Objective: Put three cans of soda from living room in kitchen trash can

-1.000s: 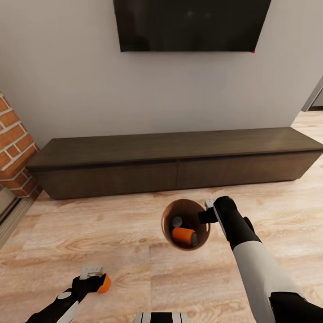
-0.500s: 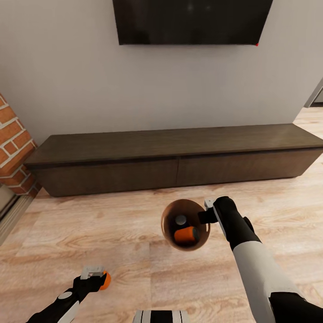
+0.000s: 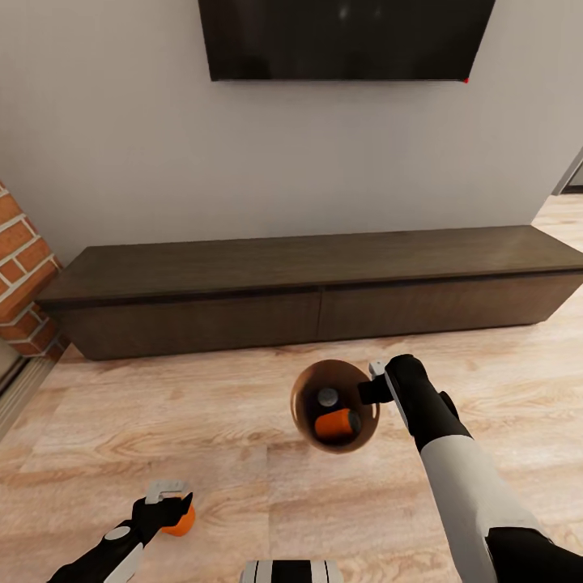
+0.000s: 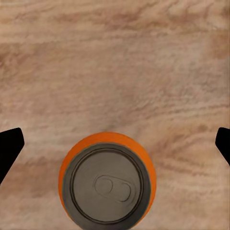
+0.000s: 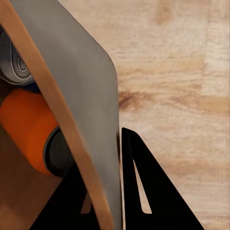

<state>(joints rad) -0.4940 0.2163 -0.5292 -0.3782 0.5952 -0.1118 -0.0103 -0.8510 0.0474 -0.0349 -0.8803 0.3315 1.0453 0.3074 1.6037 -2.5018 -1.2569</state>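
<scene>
The tash can (image 3: 306, 380), coppery inside, hangs above the wood floor. My right gripper (image 3: 374, 382) is shut on its right rim. In the right wrist view the grey wall (image 5: 91, 96) is pinched between the two dark fingers (image 5: 139, 187). An orange can of soda (image 3: 336, 423) lies inside it, next to a dark one with a grey top (image 3: 327, 397). A third orange can (image 3: 181, 523) stands upright on the floor at lower left. My left gripper (image 3: 166, 495) hovers over it, open. In the left wrist view its fingertips (image 4: 9, 148) are far apart, clear of the can (image 4: 108, 184).
A long dark low cabinet (image 3: 316, 283) runs along the white wall ahead, under a wall TV (image 3: 344, 36). A red brick fireplace corner (image 3: 20, 283) stands at the left. Light plank floor (image 3: 202, 421) spreads between me and the cabinet.
The whole view has shifted slightly, so the camera has moved. The orange can in the bin has rolled a little. The floor can now shows closer under my left gripper.
</scene>
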